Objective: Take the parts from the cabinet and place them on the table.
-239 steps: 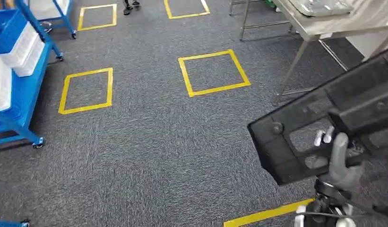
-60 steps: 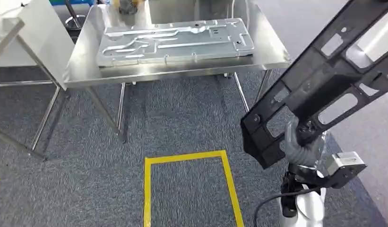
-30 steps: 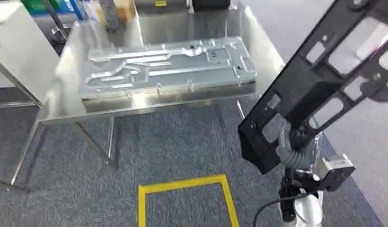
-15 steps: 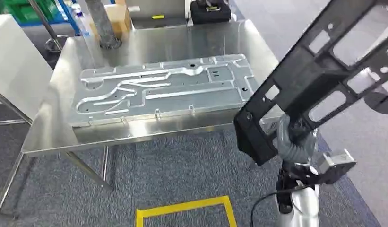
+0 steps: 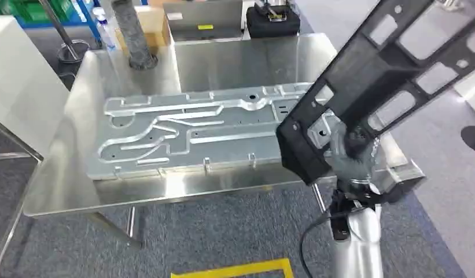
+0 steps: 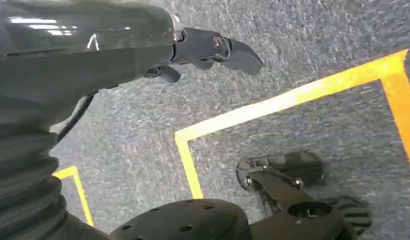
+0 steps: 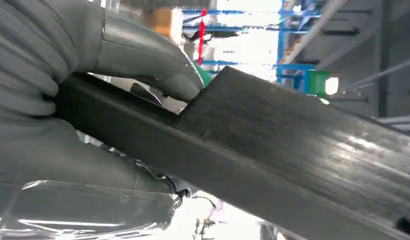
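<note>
Black frame part [image 5: 391, 69] at right of head view, tilted, lower end over steel table [image 5: 73, 174] edge, overlapping silver plate [image 5: 194, 130]. Right hand [image 5: 350, 152] grasps it. Left hand [image 6: 193, 50] empty, fingers loosely extended above carpet.

I see a matte black frame part [image 5: 385, 75] in my grey right hand [image 5: 352, 152], a silvery ribbed plate [image 5: 200, 130] on the shiny steel table [image 5: 67, 185], speckled blue-grey carpet [image 5: 223, 231] lined with yellow tape [image 6: 287, 100], my dark grey left hand [image 6: 203, 47].
</note>
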Tool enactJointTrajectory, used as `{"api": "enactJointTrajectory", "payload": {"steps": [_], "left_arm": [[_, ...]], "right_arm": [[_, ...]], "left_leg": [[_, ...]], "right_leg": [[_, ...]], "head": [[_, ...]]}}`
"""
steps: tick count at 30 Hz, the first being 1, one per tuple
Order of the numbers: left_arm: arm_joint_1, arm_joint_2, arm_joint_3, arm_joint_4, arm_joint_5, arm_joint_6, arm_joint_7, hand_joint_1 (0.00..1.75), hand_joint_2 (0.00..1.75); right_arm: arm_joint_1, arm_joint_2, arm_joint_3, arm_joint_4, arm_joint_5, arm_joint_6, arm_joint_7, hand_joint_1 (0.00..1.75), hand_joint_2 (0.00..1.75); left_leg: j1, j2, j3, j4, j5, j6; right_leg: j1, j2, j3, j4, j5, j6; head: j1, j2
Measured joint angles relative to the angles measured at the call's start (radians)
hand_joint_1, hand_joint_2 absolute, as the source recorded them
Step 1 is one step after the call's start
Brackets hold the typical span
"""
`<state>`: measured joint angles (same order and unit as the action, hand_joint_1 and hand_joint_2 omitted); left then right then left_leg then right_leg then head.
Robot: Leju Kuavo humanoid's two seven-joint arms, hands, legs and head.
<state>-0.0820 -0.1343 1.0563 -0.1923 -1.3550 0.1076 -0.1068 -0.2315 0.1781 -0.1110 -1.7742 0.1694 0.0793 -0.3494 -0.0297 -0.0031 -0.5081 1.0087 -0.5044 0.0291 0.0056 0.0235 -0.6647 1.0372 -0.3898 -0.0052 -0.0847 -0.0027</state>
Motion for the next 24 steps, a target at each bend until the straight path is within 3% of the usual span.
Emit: {"api": "enactJointTrajectory", "payload": {"steps": [2,4,7,8,9,10,12,13,14,15,17,19,22,23,24], "left_arm": [[0.0,0.0,-0.001,0.0,-0.008,-0.002,-0.01,0.0,1.75],[-0.001,0.003,-0.004,0.0,-0.018,-0.005,-0.014,0.0,1.75],[-0.017,0.003,-0.009,0.0,-0.034,-0.012,-0.011,0.0,1.75],[-0.023,0.002,-0.014,0.0,-0.04,-0.013,-0.01,0.0,1.75],[-0.029,0.002,-0.019,0.0,-0.045,-0.013,-0.006,0.0,1.75],[-0.032,0.002,-0.024,0.0,-0.05,-0.013,-0.003,0.0,1.75],[-0.036,0.002,-0.034,0.0,-0.053,-0.01,-0.001,0.0,1.75],[-0.039,-0.002,-0.038,0.0,-0.057,-0.009,-0.002,0.0,1.75],[-0.047,-0.004,-0.042,0.0,-0.058,-0.006,-0.005,0.0,1.75],[-0.052,-0.006,-0.047,0.0,-0.058,-0.003,-0.008,0.0,1.75],[-0.054,-0.011,-0.053,0.0,-0.058,0.001,-0.009,0.0,1.75],[-0.056,-0.015,-0.055,0.0,-0.057,0.009,-0.01,0.0,1.75],[-0.063,-0.019,-0.055,0.0,-0.05,0.011,-0.014,0.0,1.75],[-0.062,-0.019,-0.055,0.0,-0.048,0.011,-0.014,0.0,1.75],[-0.06,-0.019,-0.055,0.0,-0.048,0.011,-0.016,0.0,1.75]], "right_arm": [[-0.082,-0.002,0.032,0.045,0.077,-0.016,0.007,1.75,1.75],[-0.2,-0.019,0.096,0.119,0.191,-0.028,0.02,1.75,1.75],[-0.387,-0.075,0.231,0.262,0.422,-0.072,0.038,1.75,1.75],[-0.451,-0.101,0.284,0.318,0.491,-0.083,0.044,1.75,1.75],[-0.517,-0.13,0.349,0.386,0.571,-0.096,0.053,1.75,1.75],[-0.584,-0.156,0.407,0.448,0.644,-0.112,0.066,1.75,1.75],[-0.7,-0.208,0.534,0.572,0.771,-0.15,0.095,1.75,1.75],[-0.753,-0.235,0.601,0.651,0.825,-0.183,0.11,1.75,1.75],[-0.807,-0.257,0.668,0.74,0.868,-0.214,0.121,1.75,1.75],[-0.845,-0.272,0.731,0.819,0.903,-0.227,0.133,1.75,1.75],[-0.88,-0.288,0.82,0.937,0.922,-0.24,0.147,1.75,1.75],[-0.9,-0.292,0.882,1.028,0.932,-0.254,0.152,1.75,1.75],[-0.907,-0.283,0.941,1.148,0.926,-0.291,0.156,1.75,1.75],[-0.899,-0.279,0.955,1.182,0.923,-0.297,0.157,1.75,1.75],[-0.891,-0.279,0.964,1.208,0.922,-0.3,0.157,1.75,1.75]], "left_leg": [[-0.001,-0.001,-0.001,0.017,0.005,-0.008],[0.005,0.0,-0.03,0.08,-0.022,-0.021],[0.029,0.0,-0.161,0.288,-0.106,-0.04],[0.035,0.001,-0.186,0.314,-0.107,-0.046],[0.041,0.001,-0.188,0.294,-0.077,-0.05],[0.046,0.001,-0.173,0.234,-0.025,-0.056],[0.053,0.009,-0.119,0.069,0.095,-0.061],[0.048,0.017,-0.117,0.042,0.089,-0.061],[0.04,0.017,-0.119,0.003,0.064,-0.053],[0.04,0.011,-0.119,0.016,0.091,-0.039],[0.042,-0.006,-0.12,0.015,0.092,-0.026],[0.045,-0.015,-0.115,0.005,0.098,-0.017],[0.037,-0.018,-0.111,0.006,0.092,-0.003],[0.035,-0.021,-0.108,0.007,0.089,0.001],[0.033,-0.025,-0.104,0.008,0.085,0.003]], "right_leg": [[-0.007,0.003,0.01,-0.01,-0.005,-0.015],[-0.014,0.009,0.022,-0.018,-0.006,-0.021],[-0.017,0.01,0.023,-0.017,-0.012,-0.023],[-0.018,0.009,0.026,-0.017,-0.015,-0.021],[-0.02,0.007,0.032,-0.016,-0.019,-0.018],[-0.021,0.005,0.038,-0.014,-0.024,-0.016],[-0.025,-0.004,0.053,-0.011,-0.037,-0.005],[-0.023,-0.013,0.057,-0.012,-0.039,0.001],[-0.021,-0.019,0.048,-0.01,-0.037,0.009],[-0.017,-0.027,0.049,-0.012,-0.041,0.017],[-0.015,-0.044,0.058,-0.018,-0.045,0.03],[-0.02,-0.039,0.042,0.019,-0.075,0.036],[-0.018,-0.031,-0.079,0.249,-0.166,0.039],[-0.018,-0.03,-0.107,0.294,-0.169,0.037],[-0.018,-0.029,-0.114,0.289,-0.148,0.035]], "head": [[0.0,0.0],[-0.001,0.0],[-0.001,0.0],[-0.001,0.0],[0.0,0.0],[0.0,0.0],[-0.001,0.0],[0.0,0.0],[-0.001,0.0],[0.0,0.0],[0.0,0.0],[0.0,0.0],[0.0,0.0],[0.0,0.0],[0.0,0.0]]}}
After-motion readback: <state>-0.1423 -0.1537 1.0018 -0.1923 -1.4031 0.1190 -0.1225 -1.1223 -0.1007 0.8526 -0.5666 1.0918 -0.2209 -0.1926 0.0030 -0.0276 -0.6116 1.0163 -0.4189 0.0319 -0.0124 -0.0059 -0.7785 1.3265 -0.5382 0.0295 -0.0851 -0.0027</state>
